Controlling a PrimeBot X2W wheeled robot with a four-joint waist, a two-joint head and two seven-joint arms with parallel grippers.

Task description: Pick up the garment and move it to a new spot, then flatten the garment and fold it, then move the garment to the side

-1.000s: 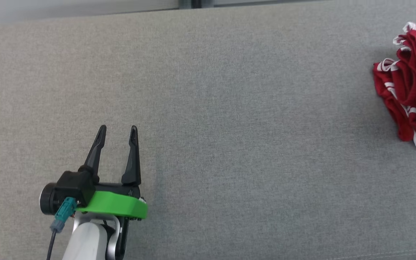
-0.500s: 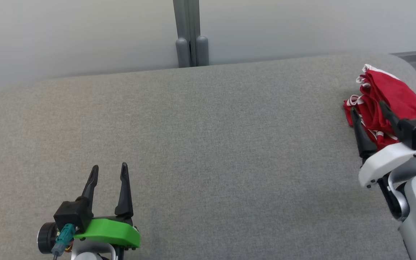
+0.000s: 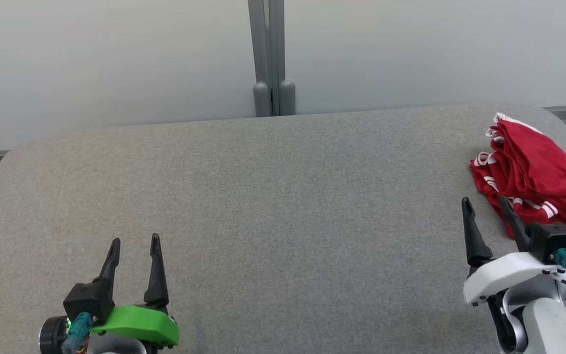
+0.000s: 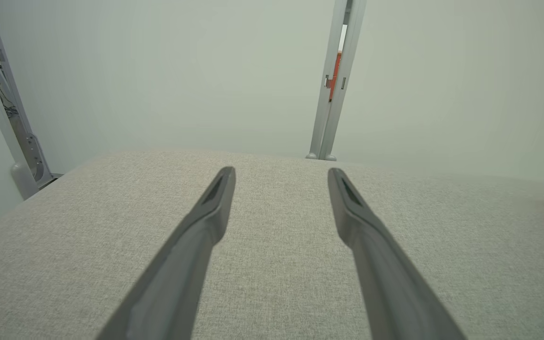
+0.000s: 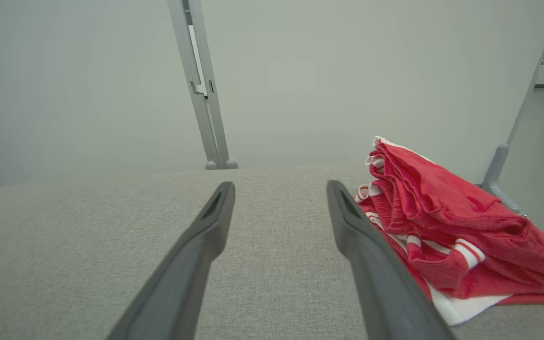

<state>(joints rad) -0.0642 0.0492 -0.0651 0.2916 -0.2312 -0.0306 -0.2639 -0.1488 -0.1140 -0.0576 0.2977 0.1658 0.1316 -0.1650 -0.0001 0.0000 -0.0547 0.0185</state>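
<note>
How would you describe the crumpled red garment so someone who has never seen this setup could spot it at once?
Start at the wide grey fabric-covered table before the pale wall. Go to its far right corner, just beyond the open right gripper: there lies a bunched red garment with white striped trim. Its bright red against the plain grey cloth sets it apart.

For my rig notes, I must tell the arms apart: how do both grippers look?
Each has two long, tapering black fingers. The left gripper sits on a bright green mount, the right gripper on a white mount. Both carry a black block with a teal connector. The right forearm is pale grey.
</note>
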